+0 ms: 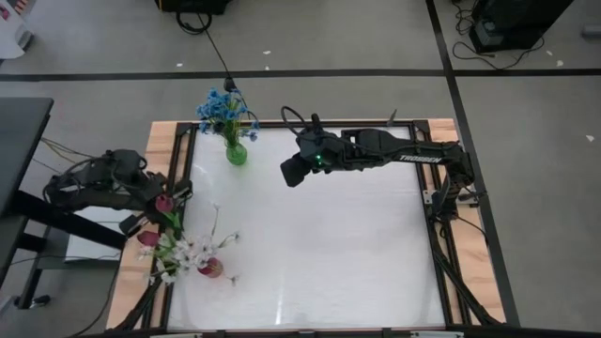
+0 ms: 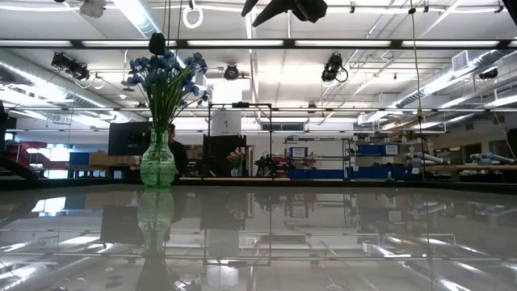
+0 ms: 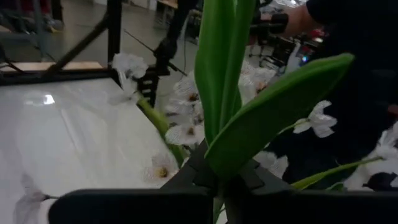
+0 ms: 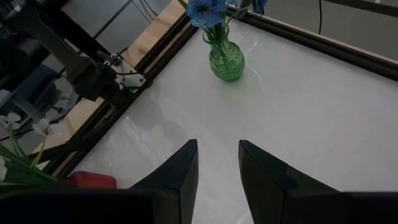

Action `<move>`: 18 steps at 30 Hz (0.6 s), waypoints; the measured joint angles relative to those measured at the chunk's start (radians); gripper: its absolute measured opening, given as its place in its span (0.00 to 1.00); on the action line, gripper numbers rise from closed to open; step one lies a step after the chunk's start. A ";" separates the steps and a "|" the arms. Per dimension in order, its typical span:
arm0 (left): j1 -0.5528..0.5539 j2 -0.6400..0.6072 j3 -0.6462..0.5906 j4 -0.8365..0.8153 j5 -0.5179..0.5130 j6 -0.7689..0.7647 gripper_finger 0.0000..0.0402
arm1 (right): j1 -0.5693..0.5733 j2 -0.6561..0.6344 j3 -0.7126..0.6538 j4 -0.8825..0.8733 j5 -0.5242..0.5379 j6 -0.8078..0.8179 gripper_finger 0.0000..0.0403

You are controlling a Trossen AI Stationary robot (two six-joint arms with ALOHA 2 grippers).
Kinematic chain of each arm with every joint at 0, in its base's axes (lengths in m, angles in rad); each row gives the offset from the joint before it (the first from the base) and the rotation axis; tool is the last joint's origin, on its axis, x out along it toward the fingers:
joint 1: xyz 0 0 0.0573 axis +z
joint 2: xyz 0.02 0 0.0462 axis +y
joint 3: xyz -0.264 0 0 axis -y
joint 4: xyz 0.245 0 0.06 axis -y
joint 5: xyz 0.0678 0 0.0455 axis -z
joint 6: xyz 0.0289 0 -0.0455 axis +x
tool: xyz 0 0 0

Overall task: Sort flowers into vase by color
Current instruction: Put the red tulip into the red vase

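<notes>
Left gripper, at frame left beside the white flowers, is clamped on a tulip stem, light, floppy, best pinched low; right gripper empty, fingers parted.

In the left wrist view we see the green leaves above the left hand, its grip closed on the stem. Low view crops the right hand at twelve o'clock.

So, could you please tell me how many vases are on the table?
2: a green vase holding blue flowers at the far left, and a red vase with white flowers at the near left.
</notes>
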 joint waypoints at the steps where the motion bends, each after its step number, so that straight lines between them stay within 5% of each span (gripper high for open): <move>1: 0.000 0.013 0.000 0.000 0.008 0.010 0.04 | -0.001 0.000 0.000 0.000 -0.002 -0.002 0.31; 18: -0.047 0.097 0.043 0.122 0.075 0.005 0.04 | -0.009 0.000 0.000 -0.004 -0.025 -0.061 0.31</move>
